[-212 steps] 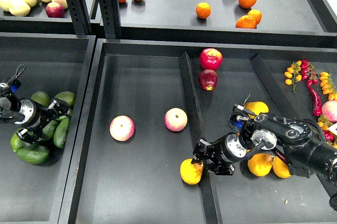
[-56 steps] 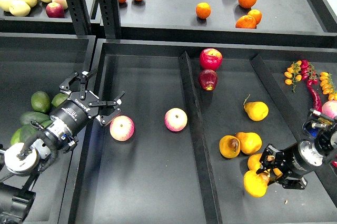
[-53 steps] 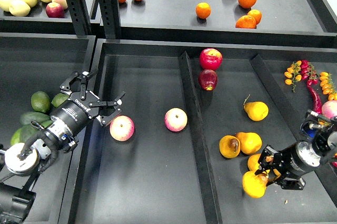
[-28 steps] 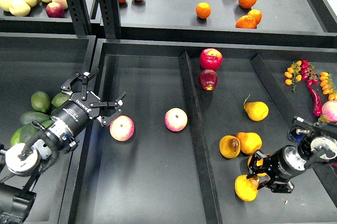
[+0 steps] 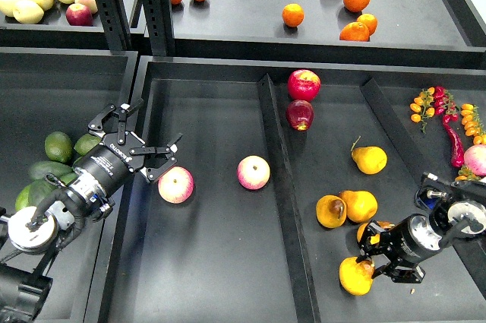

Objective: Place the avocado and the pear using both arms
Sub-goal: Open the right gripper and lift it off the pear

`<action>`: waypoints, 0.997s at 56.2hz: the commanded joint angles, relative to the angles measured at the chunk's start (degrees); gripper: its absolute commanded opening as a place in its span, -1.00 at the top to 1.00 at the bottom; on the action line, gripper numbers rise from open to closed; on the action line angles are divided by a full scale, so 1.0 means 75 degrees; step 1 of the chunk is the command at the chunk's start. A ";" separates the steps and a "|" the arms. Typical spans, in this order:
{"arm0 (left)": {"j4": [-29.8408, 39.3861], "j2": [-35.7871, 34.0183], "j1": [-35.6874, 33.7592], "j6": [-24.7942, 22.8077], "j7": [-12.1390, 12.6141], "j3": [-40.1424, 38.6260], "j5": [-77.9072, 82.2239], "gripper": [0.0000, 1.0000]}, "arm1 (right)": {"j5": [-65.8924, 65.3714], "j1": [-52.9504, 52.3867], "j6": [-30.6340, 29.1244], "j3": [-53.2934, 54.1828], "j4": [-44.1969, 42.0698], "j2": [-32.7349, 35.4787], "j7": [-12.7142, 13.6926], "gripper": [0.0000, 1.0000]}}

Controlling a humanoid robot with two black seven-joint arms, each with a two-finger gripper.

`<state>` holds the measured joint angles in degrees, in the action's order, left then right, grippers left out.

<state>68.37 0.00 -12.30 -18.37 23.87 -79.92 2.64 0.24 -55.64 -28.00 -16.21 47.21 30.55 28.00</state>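
Observation:
The pear (image 5: 355, 276), yellow-orange with a light brown patch, is low in the right tray near its front left. My right gripper (image 5: 370, 261) is opening around it from the right. Several dark green avocados (image 5: 58, 146) lie in the left bin, partly hidden behind my left arm; I cannot tell one from another as the task's own. My left gripper (image 5: 146, 134) is open and empty, above the wall between the left bin and the middle tray, just left of a pink apple (image 5: 175, 185).
A second pink apple (image 5: 254, 172) lies in the middle tray. Two red apples (image 5: 303, 85) sit at the back of the right tray. Other pears (image 5: 358, 205), one with a dark brown patch (image 5: 330, 211), lie nearby. A divider (image 5: 277, 186) separates the trays. Chillies (image 5: 456, 140) are far right.
My right gripper has carried the pear to the right across the right tray. My left arm has moved up and to the right, open beside the pink apple.

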 commanded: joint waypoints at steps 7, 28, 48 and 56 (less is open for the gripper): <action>0.0013 0.0000 -0.0012 0.0000 0.0005 0.0016 -0.0023 -0.99 | 0.0050 -0.0093 0.0000 0.1317 0.0209 0.0824 0.0000 -0.99; 0.0107 0.0000 0.0000 0.0000 -0.0018 0.0004 -0.0023 -0.99 | 0.0939 -0.0070 0.0000 0.3109 0.0221 0.0966 0.0000 -0.99; 0.0247 0.0000 0.0011 0.0011 -0.0018 -0.0054 0.0105 -0.99 | 0.1960 0.0726 0.0000 0.5593 0.0174 0.0860 0.0000 -0.99; 0.0306 0.0000 0.0058 0.0011 -0.0018 -0.0043 0.0340 -0.99 | 0.1949 0.1429 0.0000 0.7128 -0.0247 0.0006 0.0000 -0.99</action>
<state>70.37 0.00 -12.01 -18.28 23.67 -80.31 3.98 14.93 -48.64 -28.00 28.87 47.69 35.46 28.01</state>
